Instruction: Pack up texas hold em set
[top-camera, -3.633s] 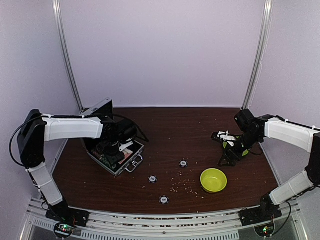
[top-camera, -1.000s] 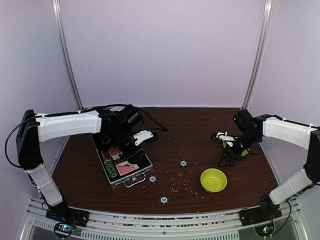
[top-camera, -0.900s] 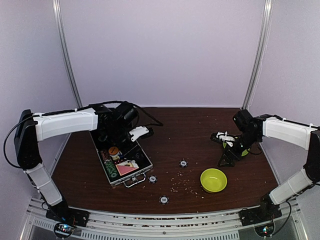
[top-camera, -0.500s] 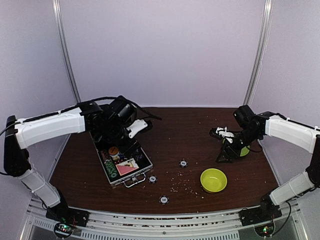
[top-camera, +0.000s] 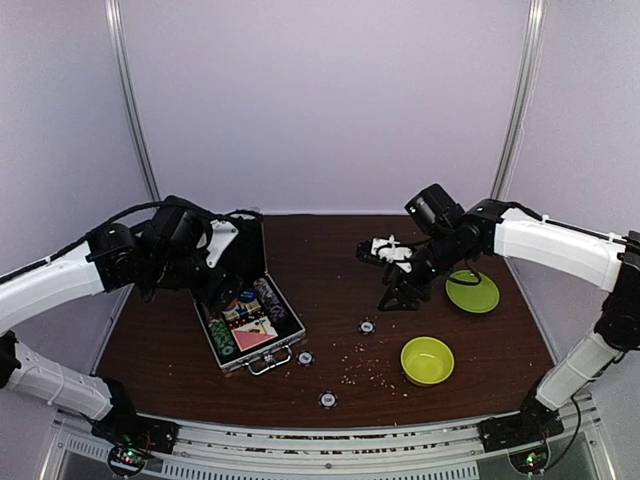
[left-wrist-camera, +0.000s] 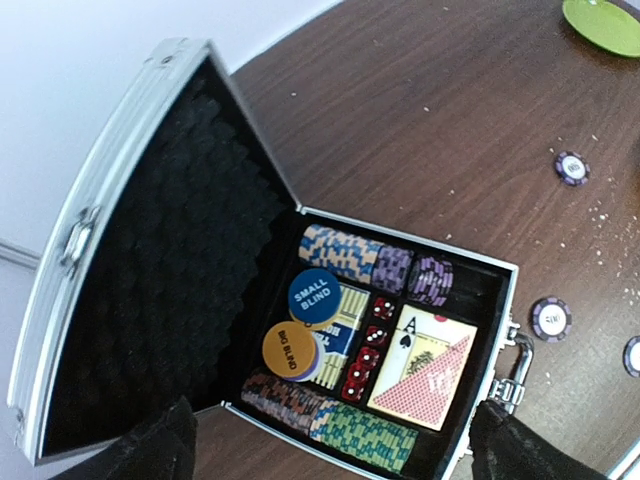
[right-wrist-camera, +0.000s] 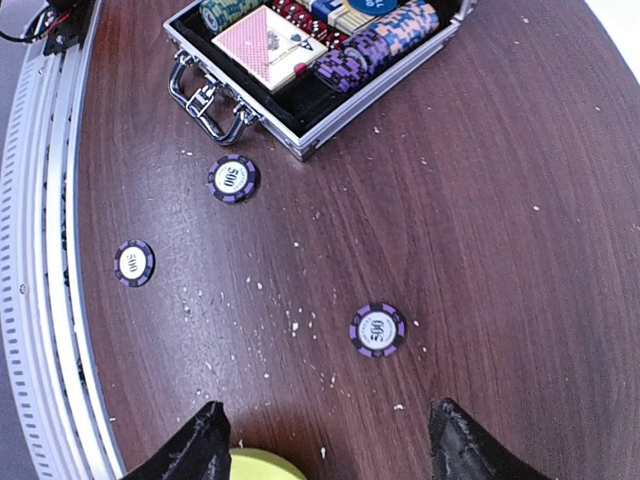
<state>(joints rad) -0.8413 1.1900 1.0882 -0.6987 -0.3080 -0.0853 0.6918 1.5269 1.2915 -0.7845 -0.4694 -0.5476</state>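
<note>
The silver case (top-camera: 292, 331) lies open at left, its black-lined lid (left-wrist-camera: 150, 260) upright. Inside are striped chip rows (left-wrist-camera: 365, 432), a blue button (left-wrist-camera: 314, 296), an orange button (left-wrist-camera: 290, 349), red dice and a card deck (left-wrist-camera: 425, 365). Three purple chips lie loose on the table (top-camera: 367, 326) (top-camera: 305, 357) (top-camera: 327, 399). My left gripper (top-camera: 218, 278) hangs open and empty above the case's back edge (left-wrist-camera: 335, 455). My right gripper (top-camera: 393, 297) is open and empty above the table, with one purple chip (right-wrist-camera: 378, 330) just ahead of its fingertips.
A lime-green bowl (top-camera: 427, 360) stands front right, and its rim (right-wrist-camera: 265, 465) shows between my right fingers. A lime-green plate (top-camera: 472, 291) lies right of my right arm. Pale crumbs dot the brown table (top-camera: 330, 250). The case handle (right-wrist-camera: 205, 100) points at the front rail.
My left arm pulled back to the left, off the case, whose lid now stands open. My right arm swung left over the middle, uncovering the lime-green plate.
</note>
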